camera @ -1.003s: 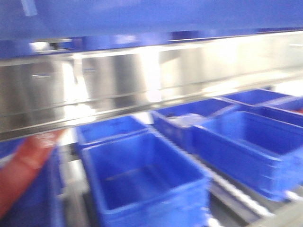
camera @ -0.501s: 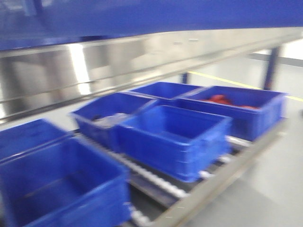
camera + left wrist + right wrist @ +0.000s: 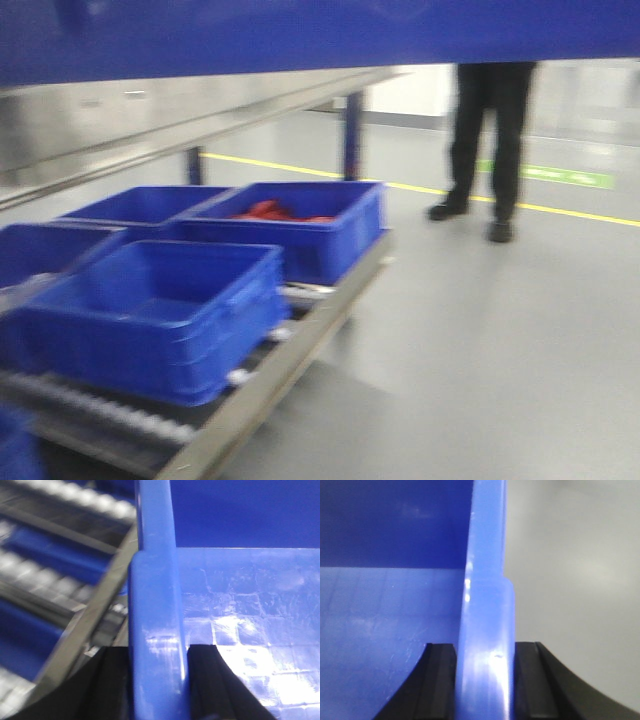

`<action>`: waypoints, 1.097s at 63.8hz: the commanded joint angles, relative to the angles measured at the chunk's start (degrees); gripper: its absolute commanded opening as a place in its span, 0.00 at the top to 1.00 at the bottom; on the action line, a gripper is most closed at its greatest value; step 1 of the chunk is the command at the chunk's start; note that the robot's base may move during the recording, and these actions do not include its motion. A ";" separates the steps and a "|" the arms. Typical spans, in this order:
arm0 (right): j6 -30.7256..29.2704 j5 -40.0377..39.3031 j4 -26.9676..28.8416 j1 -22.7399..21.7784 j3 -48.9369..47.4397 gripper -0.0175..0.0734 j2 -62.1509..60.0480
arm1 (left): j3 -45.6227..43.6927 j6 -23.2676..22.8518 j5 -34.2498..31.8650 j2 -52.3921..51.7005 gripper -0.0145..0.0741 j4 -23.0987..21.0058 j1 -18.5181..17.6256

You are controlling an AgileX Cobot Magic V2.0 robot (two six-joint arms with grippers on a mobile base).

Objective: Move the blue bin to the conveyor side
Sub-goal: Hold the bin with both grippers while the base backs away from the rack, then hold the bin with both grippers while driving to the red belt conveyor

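Observation:
The blue bin (image 3: 300, 35) fills the top of the front view as a wide blue band, carried close to the camera. My left gripper (image 3: 158, 652) is shut on its thick rim (image 3: 155, 605), with one black finger (image 3: 112, 680) outside the wall and one inside over the glossy bin floor. My right gripper (image 3: 485, 650) is shut on the opposite rim (image 3: 487, 605), black pads (image 3: 440, 680) pressed against both faces. The conveyor side is in view at left.
A low roller rack (image 3: 290, 360) at left holds several other blue bins (image 3: 150, 310), one containing a red packet (image 3: 270, 210). A stainless-steel rail (image 3: 150, 120) runs above them. A person's dark legs (image 3: 490, 140) stand on the grey floor in front of a yellow line (image 3: 420, 188).
The front view has swept to the right: the rack bins slid leftwards in the picture, and open floor and a standing person came into sight. The held bin stays across the top.

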 commanded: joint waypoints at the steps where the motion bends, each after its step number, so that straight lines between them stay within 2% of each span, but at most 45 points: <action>1: -0.54 -5.57 -0.77 -0.18 -0.89 0.91 -1.48 | -0.70 0.17 -4.30 -1.20 0.86 0.49 -0.44; 70: -0.54 -5.57 -0.77 -0.18 -0.89 0.91 -1.48 | -0.70 0.17 -4.30 -1.20 0.86 0.49 -0.44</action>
